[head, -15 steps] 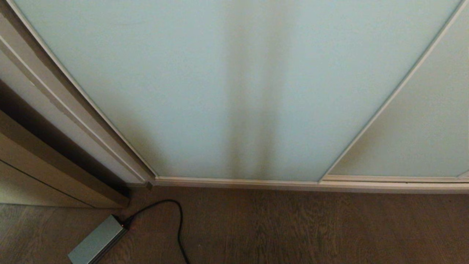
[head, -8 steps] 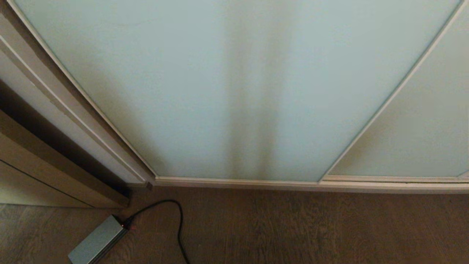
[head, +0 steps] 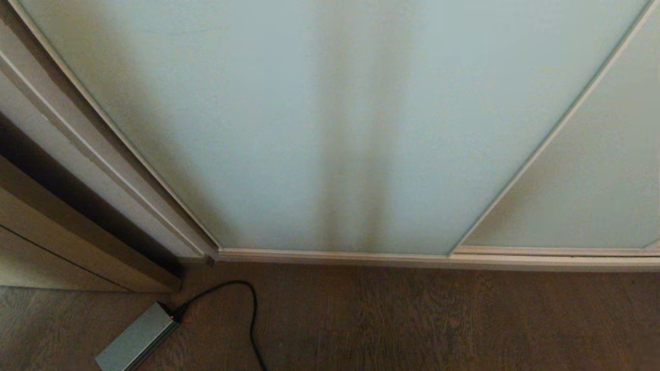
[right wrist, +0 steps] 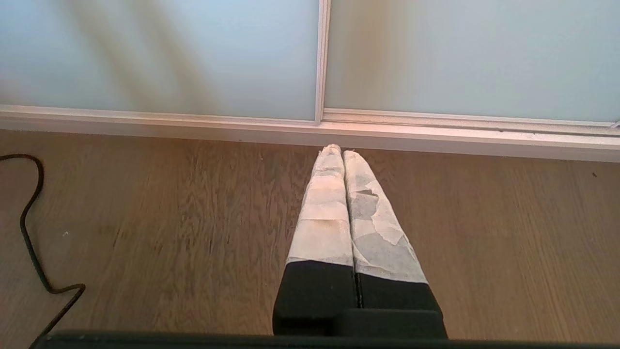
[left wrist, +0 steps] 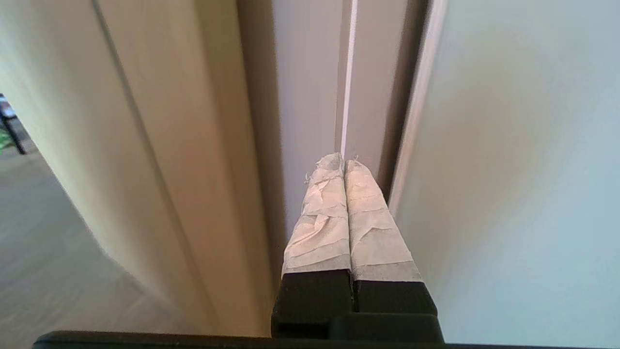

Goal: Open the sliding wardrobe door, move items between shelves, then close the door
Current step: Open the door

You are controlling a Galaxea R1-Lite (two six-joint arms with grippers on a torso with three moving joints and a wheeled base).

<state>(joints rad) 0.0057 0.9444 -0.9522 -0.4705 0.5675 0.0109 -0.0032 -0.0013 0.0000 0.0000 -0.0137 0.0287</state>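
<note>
Presently the left gripper [left wrist: 344, 162], fingers [left wrist: 322, 213] pressed together and empty, is aimed beside the sliding wardrobe door [left wrist: 523, 145] edge; slipping off the slim frame is judged likely.

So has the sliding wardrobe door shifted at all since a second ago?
No. The sliding wardrobe door keeps its bottom left corner at the same spot beside the brown wooden frame.
</note>
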